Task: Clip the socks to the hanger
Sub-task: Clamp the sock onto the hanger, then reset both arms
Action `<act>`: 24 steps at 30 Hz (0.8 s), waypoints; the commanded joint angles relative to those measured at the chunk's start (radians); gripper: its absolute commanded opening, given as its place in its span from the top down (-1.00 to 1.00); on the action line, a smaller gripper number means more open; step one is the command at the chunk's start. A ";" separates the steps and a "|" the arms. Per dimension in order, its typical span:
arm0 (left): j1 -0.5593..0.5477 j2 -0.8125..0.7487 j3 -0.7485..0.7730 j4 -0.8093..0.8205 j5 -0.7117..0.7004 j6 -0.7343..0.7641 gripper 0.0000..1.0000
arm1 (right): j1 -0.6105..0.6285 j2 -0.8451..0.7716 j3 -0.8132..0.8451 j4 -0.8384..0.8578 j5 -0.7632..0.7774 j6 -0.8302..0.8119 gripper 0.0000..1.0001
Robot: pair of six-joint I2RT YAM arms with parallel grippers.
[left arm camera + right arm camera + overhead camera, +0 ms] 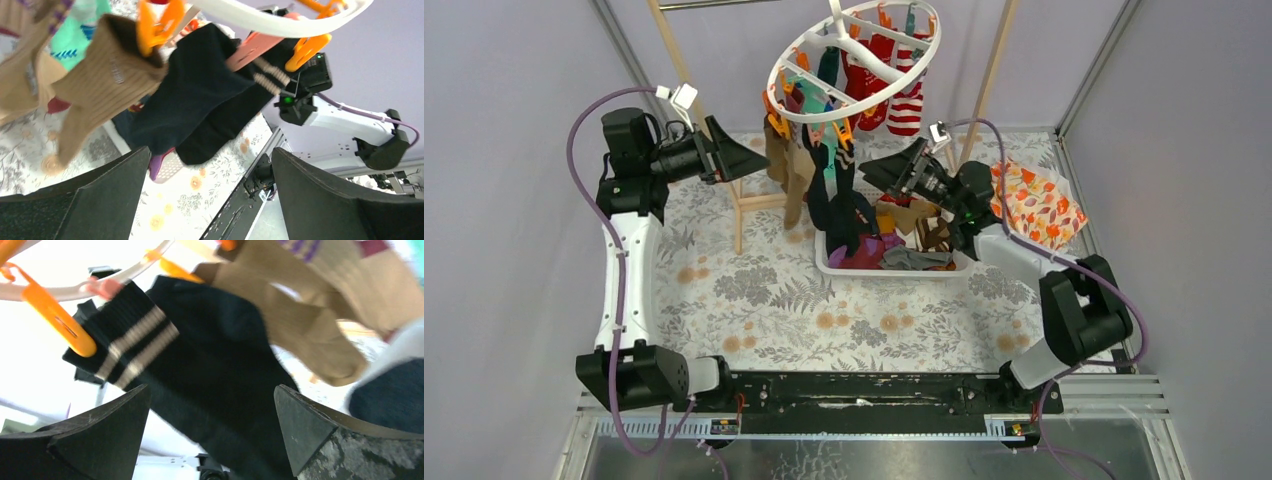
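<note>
Both tools are standing wide open, gripping nothing. The left tool [749, 160] is pointing across at the hanger [260, 21] from its left. The right tool [874, 170] is pointing at it from the right and is sitting nearer. Between them a black sock [210, 365] is hanging below the rim by its striped cuff, long axis running down toward the basket [894, 272]; cannot tell which clip is biting it. Loose socks [914, 258] are lying in that basket on the tabletop, just below the right tool. Judgement: the next pick is falling to the left arm, reaching across rather than downward.
</note>
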 commanded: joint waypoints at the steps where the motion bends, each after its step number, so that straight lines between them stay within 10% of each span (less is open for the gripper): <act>1: 0.041 -0.024 -0.034 -0.118 0.012 0.168 -0.97 | -0.052 -0.167 -0.082 -0.257 0.132 -0.218 -1.00; 10: 0.118 0.025 -0.068 -0.292 -0.235 0.489 -0.97 | -0.081 -0.444 -0.057 -0.846 0.657 -0.703 -0.99; 16: 0.259 0.035 -0.292 -0.075 -0.338 0.514 -0.97 | -0.207 -0.497 -0.083 -1.030 0.965 -0.799 -1.00; 24: 0.211 0.055 -0.636 0.449 -0.443 0.423 -0.97 | -0.242 -0.515 -0.520 -0.488 1.464 -1.040 -1.00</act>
